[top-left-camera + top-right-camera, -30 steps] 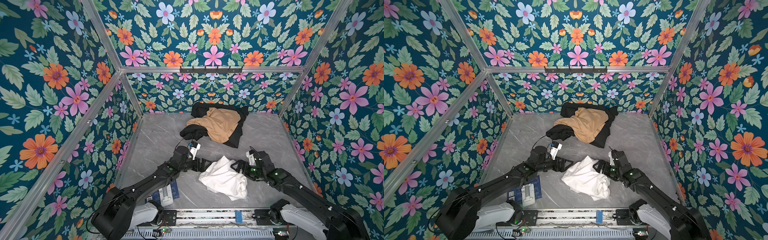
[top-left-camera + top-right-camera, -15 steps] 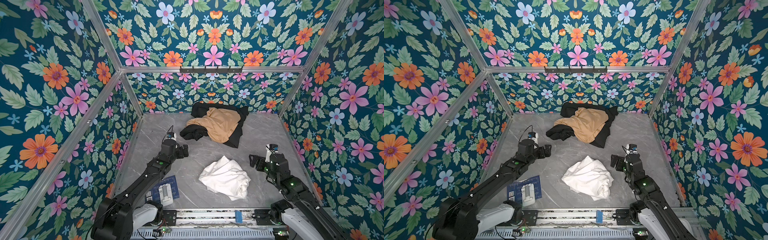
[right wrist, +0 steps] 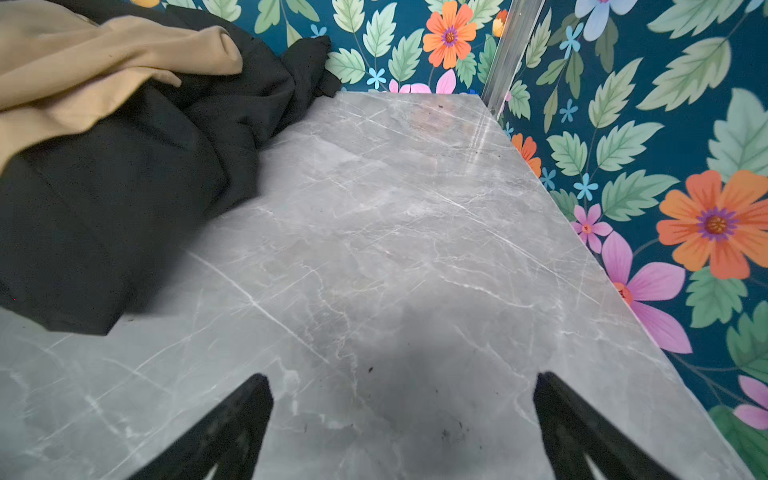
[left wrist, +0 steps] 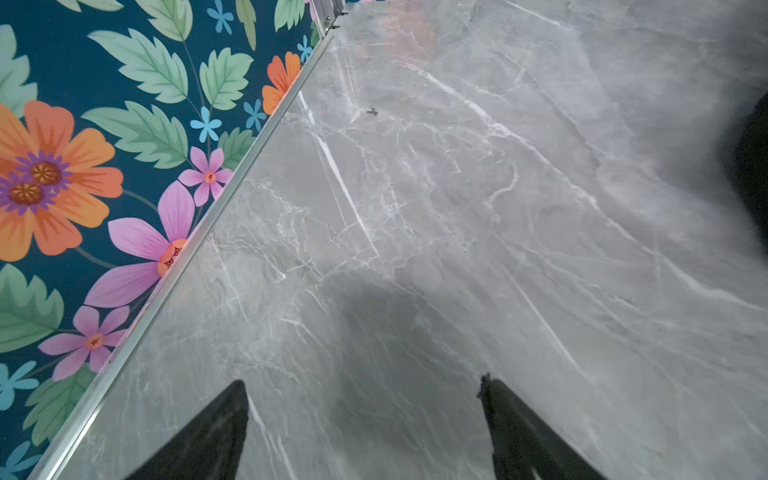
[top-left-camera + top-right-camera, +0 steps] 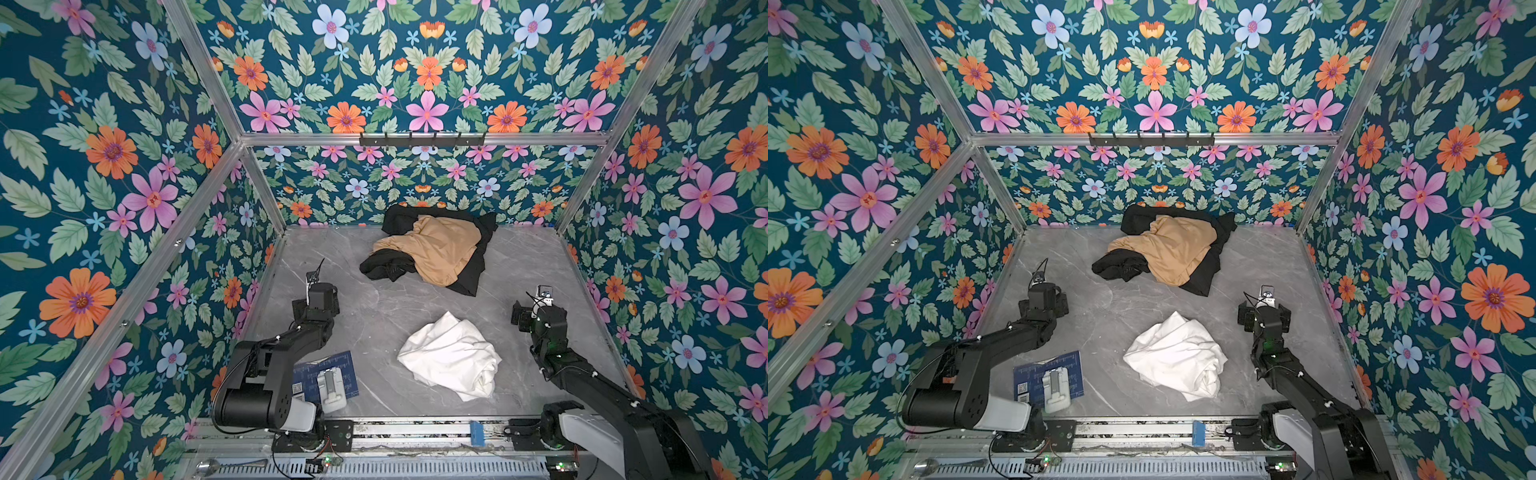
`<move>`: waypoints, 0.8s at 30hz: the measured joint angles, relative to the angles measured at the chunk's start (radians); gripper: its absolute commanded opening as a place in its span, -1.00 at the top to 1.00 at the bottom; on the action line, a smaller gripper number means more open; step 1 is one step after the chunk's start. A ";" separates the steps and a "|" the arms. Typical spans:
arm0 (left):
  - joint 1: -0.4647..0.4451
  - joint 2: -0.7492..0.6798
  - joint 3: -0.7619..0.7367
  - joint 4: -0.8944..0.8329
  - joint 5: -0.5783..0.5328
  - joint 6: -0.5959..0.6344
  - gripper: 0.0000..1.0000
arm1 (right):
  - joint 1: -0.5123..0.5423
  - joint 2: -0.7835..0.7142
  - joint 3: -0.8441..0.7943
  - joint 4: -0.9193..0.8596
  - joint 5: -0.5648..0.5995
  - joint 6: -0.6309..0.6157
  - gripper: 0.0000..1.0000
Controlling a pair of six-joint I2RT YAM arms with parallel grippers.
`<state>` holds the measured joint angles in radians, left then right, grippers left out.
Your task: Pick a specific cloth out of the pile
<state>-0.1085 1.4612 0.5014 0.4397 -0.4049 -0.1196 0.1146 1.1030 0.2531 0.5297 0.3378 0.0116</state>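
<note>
Grey marble-patterned tabletop fills the floor of a box-like cell, closed on three sides by walls printed with orange, pink and blue flowers and green leaves on dark teal. Aluminium frame bars run along the wall joints, and a black hook rack sits on the bar across the back wall. The pile lies at the back centre, a tan cloth draped over black garments whose far edge touches the back wall. The white cloth lies crumpled and alone on the marble toward the front, well apart from the pile, with a bare strip of tabletop between them. The left gripper hovers near the left wall, its jaws spread with only bare marble between them. The right gripper hangs near the right wall, jaws likewise spread and holding nothing, beside the white cloth but not touching it. In the right wrist view, open tabletop runs from the gripper to the back corner, with the pile off to one side. A blue card carrying a small white object lies by the left arm's base, close to the metal rail along the front edge.
</note>
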 measured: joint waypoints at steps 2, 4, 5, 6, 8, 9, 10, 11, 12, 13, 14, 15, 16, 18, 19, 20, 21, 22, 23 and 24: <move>0.023 0.020 -0.039 0.113 0.027 0.010 -0.77 | -0.014 0.069 -0.001 0.073 -0.008 -0.001 -0.99; 0.039 0.036 -0.074 0.211 0.060 0.016 -0.76 | -0.017 0.126 0.008 0.122 -0.008 -0.003 -0.99; 0.046 0.043 -0.085 0.254 0.078 0.023 -0.78 | -0.018 0.148 0.013 0.149 -0.013 -0.003 -0.99; 0.050 0.050 -0.095 0.302 0.090 0.036 -0.80 | -0.018 0.171 0.016 0.181 -0.017 -0.003 -0.99; 0.064 0.072 -0.122 0.419 0.127 0.048 -0.80 | -0.020 0.246 0.028 0.252 -0.021 -0.003 -0.99; 0.073 0.086 -0.139 0.471 0.142 0.051 -0.80 | -0.020 0.272 0.030 0.275 -0.026 -0.003 -0.98; 0.080 0.101 -0.161 0.523 0.150 0.054 -0.80 | -0.024 0.283 0.034 0.272 -0.044 -0.003 -0.99; 0.087 0.113 -0.183 0.563 0.164 0.060 -0.81 | -0.034 0.281 0.037 0.267 -0.066 -0.003 -0.99; 0.089 0.125 -0.203 0.605 0.172 0.065 -0.82 | -0.046 0.282 0.036 0.290 -0.081 -0.002 -0.99; 0.089 0.138 -0.219 0.647 0.183 0.067 -0.87 | -0.059 0.296 0.029 0.336 -0.084 0.009 -0.99; 0.088 0.147 -0.230 0.677 0.201 0.069 -0.98 | -0.066 0.320 0.015 0.377 -0.086 0.014 -0.98; 0.087 0.150 -0.233 0.697 0.206 0.073 -1.00 | -0.066 0.340 0.003 0.399 -0.095 0.013 -0.99; 0.088 0.153 -0.234 0.725 0.209 0.072 -1.00 | -0.065 0.353 -0.001 0.398 -0.111 0.013 -0.99; 0.089 0.154 -0.235 0.766 0.211 0.073 -1.00 | -0.084 0.347 0.019 0.373 -0.152 0.018 -0.99; 0.089 0.156 -0.235 0.783 0.211 0.073 -1.00 | -0.107 0.346 0.034 0.385 -0.167 0.028 -0.99; 0.089 0.156 -0.235 0.792 0.212 0.074 -1.00 | -0.124 0.342 0.046 0.379 -0.175 0.043 -0.99; 0.089 0.156 -0.237 0.799 0.216 0.074 -1.00 | -0.130 0.339 0.050 0.373 -0.183 0.042 -0.99; 0.089 0.156 -0.238 0.806 0.217 0.076 -1.00 | -0.130 0.339 0.051 0.377 -0.203 0.043 -0.99; 0.089 0.156 -0.238 0.809 0.217 0.077 -1.00 | -0.130 0.341 0.052 0.373 -0.222 0.047 -0.99; 0.089 0.156 -0.238 0.811 0.219 0.077 -1.00 | -0.131 0.341 0.052 0.361 -0.232 0.047 -0.99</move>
<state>-0.0200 1.6176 0.2630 1.2510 -0.1864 -0.0429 -0.0162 1.4441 0.3054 0.8909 0.1059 0.0589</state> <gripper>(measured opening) 0.997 0.993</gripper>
